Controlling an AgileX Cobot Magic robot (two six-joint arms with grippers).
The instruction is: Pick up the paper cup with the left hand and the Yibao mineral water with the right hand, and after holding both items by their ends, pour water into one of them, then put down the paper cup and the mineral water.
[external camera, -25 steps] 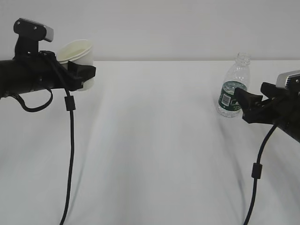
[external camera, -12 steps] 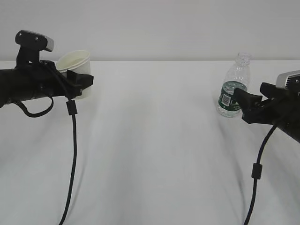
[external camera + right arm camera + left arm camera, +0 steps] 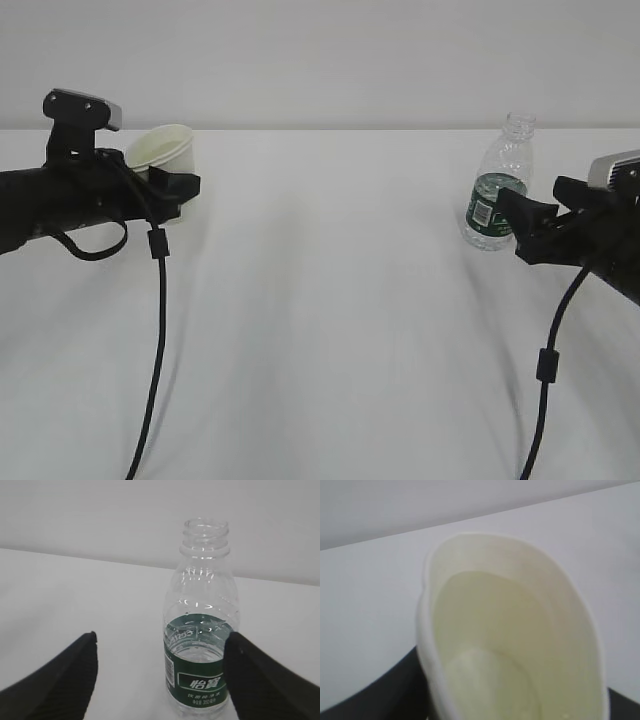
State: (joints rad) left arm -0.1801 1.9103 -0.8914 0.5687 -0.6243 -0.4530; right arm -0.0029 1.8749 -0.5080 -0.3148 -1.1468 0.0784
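Observation:
The paper cup (image 3: 163,147) is white with a cream inside and sits tilted in my left gripper (image 3: 178,187), which is shut on its lower body. In the left wrist view the cup (image 3: 520,625) fills the frame, squeezed into an oval, with a black finger (image 3: 380,697) at the lower left. Its base is clear of the table. The Yibao mineral water (image 3: 497,185), clear with a green label and no cap, stands upright at the right. My right gripper (image 3: 516,222) is open just in front of it. In the right wrist view the bottle (image 3: 202,645) stands close to the right finger (image 3: 260,680).
The white table (image 3: 330,300) spreads between the two arms. A black cable (image 3: 155,330) hangs from the left arm and another (image 3: 545,370) hangs from the right arm. A plain pale wall stands behind the table's far edge.
My left arm has moved down with the cup in its grip, bringing it lower and closer to the table. The right gripper and the bottle have not moved.

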